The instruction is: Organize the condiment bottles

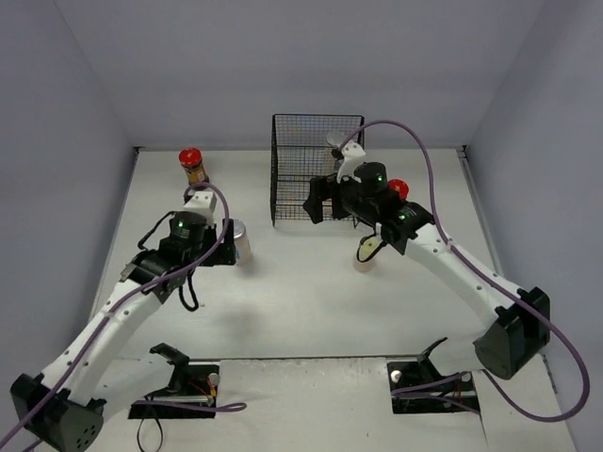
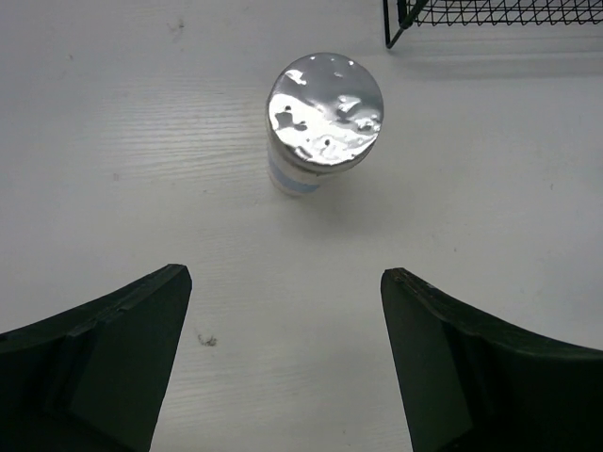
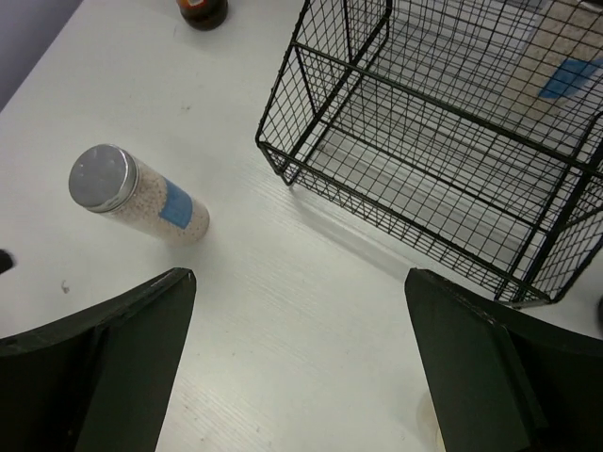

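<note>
White bench (image 1: 301, 311), grey walls (image 1: 57, 141): a silver-capped bottle (image 2: 320, 122) stands upright left of centre, near the wire basket (image 1: 316, 169), before the left end effector (image 2: 285, 278), its jaws spread wide; likely light, rigid and slick, it looks best gripped across the body below the cap.

On the table (image 1: 301, 320), the wire basket (image 1: 292, 169) stands at upper centre of the top view, a jar (image 1: 193, 166) to its left, one bottle (image 1: 241, 243) lower left of it and another bottle (image 1: 366, 254) lower right.
</note>
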Available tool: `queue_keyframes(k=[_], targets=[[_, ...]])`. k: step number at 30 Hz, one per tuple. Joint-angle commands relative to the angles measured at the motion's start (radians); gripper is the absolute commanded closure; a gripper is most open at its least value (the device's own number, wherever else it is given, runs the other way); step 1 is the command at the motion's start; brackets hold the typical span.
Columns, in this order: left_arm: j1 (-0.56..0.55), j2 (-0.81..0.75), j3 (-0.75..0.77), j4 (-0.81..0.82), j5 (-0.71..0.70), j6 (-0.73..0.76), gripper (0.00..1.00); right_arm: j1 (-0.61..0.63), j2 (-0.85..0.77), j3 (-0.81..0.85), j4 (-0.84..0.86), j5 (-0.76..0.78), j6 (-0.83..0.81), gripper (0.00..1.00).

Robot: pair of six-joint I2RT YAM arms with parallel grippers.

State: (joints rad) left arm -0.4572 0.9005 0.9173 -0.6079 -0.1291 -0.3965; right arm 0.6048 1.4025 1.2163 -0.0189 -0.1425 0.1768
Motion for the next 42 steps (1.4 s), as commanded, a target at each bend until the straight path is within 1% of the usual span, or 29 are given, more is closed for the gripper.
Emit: queue_keyframes(k=[1, 6, 8, 9, 15, 22, 34, 42], targets=[[-0.003, 0.099, 0.031, 0.219, 0.051, 0.039, 0.17, 0.003, -0.125, -0.011, 0.057, 0.030, 0.021, 0.00], [-0.003, 0.243, 0.048, 0.325, 0.048, 0.082, 0.17, 0.003, -0.189, -0.047, 0.022, 0.049, 0.018, 0.00], [-0.003, 0.285, 0.064, 0.336, 0.040, 0.090, 0.17, 0.003, -0.215, -0.052, 0.022, 0.060, 0.012, 0.00], [-0.003, 0.320, 0.072, 0.339, 0.033, 0.093, 0.17, 0.001, -0.224, -0.058, -0.010, 0.063, 0.009, 0.00], [-0.003, 0.388, 0.083, 0.364, 0.011, 0.107, 0.17, 0.001, -0.269, -0.067, -0.045, 0.086, -0.003, 0.00], [-0.003, 0.377, 0.080, 0.390, -0.032, 0.143, 0.17, 0.001, -0.286, -0.081, -0.053, 0.093, 0.012, 0.00], [-0.003, 0.356, 0.097, 0.398, -0.020, 0.156, 0.17, 0.001, -0.277, -0.075, -0.050, 0.093, 0.043, 0.00], [-0.003, 0.348, 0.100, 0.376, -0.015, 0.148, 0.20, 0.003, -0.270, -0.067, -0.053, 0.093, 0.044, 0.00]])
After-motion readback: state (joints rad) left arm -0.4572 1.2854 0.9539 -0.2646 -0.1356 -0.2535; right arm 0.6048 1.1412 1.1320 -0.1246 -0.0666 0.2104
